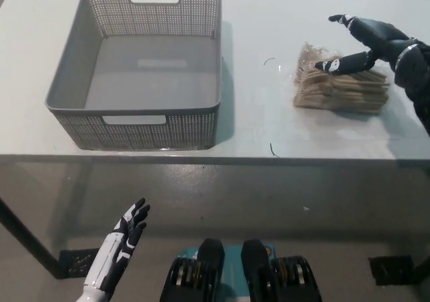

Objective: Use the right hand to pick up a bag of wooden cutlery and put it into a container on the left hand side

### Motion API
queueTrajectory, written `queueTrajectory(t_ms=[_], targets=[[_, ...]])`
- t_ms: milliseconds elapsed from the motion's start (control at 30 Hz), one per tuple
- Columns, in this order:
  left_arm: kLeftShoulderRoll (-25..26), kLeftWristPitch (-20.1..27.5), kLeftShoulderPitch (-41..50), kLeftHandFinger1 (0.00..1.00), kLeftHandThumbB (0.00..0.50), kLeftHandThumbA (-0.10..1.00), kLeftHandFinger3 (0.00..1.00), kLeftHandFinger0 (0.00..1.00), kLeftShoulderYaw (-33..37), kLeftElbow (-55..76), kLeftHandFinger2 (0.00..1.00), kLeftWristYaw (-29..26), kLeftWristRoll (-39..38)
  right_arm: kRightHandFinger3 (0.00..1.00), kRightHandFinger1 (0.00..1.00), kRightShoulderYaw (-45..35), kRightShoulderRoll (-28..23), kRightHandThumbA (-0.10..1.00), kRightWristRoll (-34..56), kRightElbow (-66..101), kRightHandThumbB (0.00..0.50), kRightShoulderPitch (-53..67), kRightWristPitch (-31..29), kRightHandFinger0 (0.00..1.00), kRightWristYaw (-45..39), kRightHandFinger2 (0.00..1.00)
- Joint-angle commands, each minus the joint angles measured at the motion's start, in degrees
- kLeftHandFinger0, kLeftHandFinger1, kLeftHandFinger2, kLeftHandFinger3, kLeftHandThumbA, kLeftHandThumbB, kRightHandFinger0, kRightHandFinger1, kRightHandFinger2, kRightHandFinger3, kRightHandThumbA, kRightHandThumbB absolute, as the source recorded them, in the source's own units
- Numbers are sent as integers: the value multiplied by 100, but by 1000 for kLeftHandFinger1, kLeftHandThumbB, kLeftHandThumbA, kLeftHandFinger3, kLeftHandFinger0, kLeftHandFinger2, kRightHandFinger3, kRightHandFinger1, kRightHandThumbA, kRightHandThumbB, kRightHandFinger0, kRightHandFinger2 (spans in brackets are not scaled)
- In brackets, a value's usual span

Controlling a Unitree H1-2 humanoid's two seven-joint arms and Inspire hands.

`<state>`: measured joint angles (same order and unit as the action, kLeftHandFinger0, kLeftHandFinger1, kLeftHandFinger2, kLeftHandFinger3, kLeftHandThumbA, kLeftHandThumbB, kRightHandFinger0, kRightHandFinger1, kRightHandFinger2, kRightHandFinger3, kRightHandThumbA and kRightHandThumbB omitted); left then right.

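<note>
Right hand (368, 41), fingers wide and empty, is at the bag of wooden cutlery (339, 88); it seems light, lumpy and slippery, so grip across its middle. Left hand (121, 238) idles low.

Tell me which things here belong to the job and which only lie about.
For the job: bag of wooden cutlery, gray basket, right hand open over the bag.
Only lying about: small dark scraps on the table; left hand rests open, lower left.

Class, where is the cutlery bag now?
Head view: the bag lies on the table, far right of the grey basket, by the right hand.
</note>
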<state>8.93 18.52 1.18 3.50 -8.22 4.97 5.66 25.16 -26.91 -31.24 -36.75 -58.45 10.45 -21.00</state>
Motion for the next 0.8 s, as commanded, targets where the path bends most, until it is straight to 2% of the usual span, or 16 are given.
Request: queueTrajectory(t_ms=[0, 200, 267, 433, 667, 767], targets=[[121, 121, -105, 1000, 28, 981, 1000, 1000, 1, 125, 1000, 86, -29, 1000, 1000, 1, -279, 779, -119, -33, 500, -452, -59, 1000, -283, 1000], [129, 64, -90, 1000, 40, 999, 1000, 1000, 3, 159, 1000, 113, -12, 1000, 1000, 7, -363, 795, -73, -66, 500, -393, -5, 1000, -455, 1000], [136, 98, -101, 1000, 22, 995, 1000, 1000, 5, 144, 1000, 136, -20, 1000, 1000, 24, -374, 793, -70, -119, 500, -390, 7, 1000, -544, 1000], [149, 83, -132, 1000, 31, 987, 1000, 1000, -3, 155, 1000, 145, -24, 1000, 1000, -13, -381, 780, 24, -215, 500, -390, -53, 1000, -708, 1000], [201, 15, -215, 1000, 31, 982, 1000, 1000, 0, 169, 1000, 192, -40, 1000, 1000, -219, -427, 818, 643, -482, 500, -547, -381, 1000, -1481, 1000], [197, 24, -217, 1000, 16, 966, 1000, 1000, 2, 168, 1000, 221, -101, 1000, 1000, -179, -451, 841, 614, -499, 500, -583, -419, 1000, -1585, 1000]])
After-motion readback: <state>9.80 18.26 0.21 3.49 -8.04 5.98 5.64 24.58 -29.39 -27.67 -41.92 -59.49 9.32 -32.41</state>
